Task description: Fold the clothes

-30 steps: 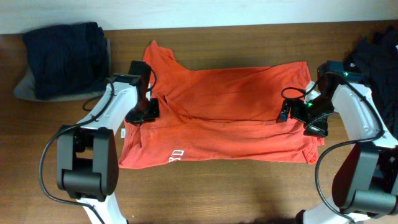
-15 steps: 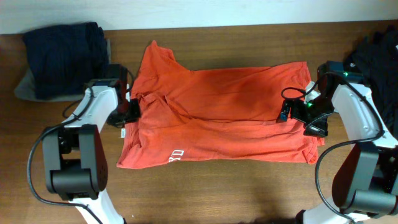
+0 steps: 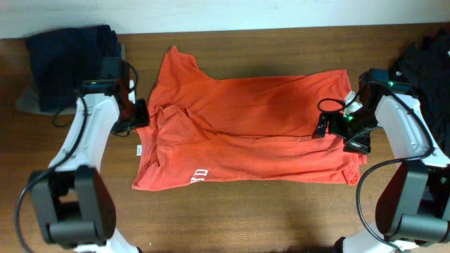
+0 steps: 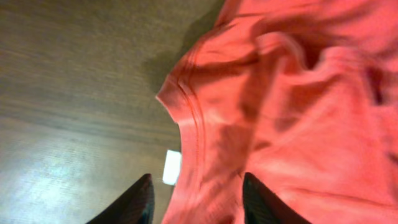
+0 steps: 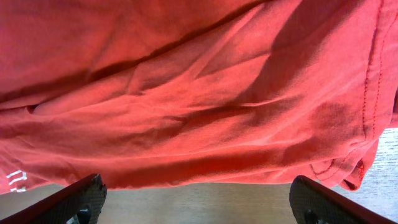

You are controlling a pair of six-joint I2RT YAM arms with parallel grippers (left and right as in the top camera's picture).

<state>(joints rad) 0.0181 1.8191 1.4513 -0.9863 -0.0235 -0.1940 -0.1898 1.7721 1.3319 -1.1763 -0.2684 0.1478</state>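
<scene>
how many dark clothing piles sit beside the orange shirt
2: a navy pile at the far left, a black pile at the far right, partly cropped; more may lie out of view.

Matt orange-red cloth T-shirt [image 3: 246,130] (creased); smooth wood-grain table [image 3: 246,211]

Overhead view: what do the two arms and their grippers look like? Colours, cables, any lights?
The left arm and right arm have white link shells, black joints and black bases. A thin black cable loops beside the right wrist; a green light glows on that arm. The left gripper and right gripper have black tapered fingers.
</scene>
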